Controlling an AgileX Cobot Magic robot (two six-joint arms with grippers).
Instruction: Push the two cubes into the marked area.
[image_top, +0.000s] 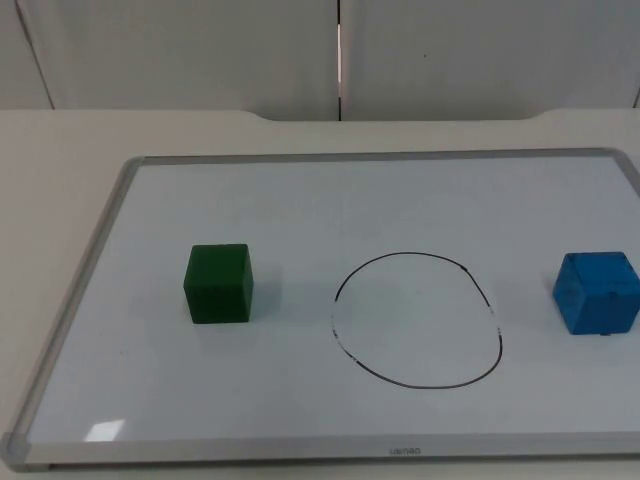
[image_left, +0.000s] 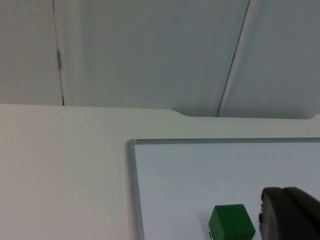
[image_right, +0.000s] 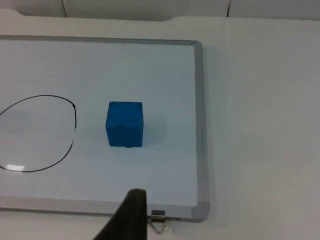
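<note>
The left claw (image_left: 290, 215) shows as one dark fingertip just beside the green cube (image_left: 231, 222); it is clenched. The right claw (image_right: 129, 217) shows as one dark fingertip above the near rim of the whiteboard (image_right: 199, 125), with the blue cube (image_right: 125, 124) a little way off from it; whether it is released or clenched cannot be told.

In the top view the whiteboard (image_top: 90, 270) lies flat on the pale tabletop (image_top: 60, 140). A hand-drawn black circle (image_top: 417, 320) sits near its middle. The green cube (image_top: 219, 284) stands outside the circle on its left, the blue cube (image_top: 597, 292) outside on its right, near the board's right edge. Neither cube touches the line.
</note>
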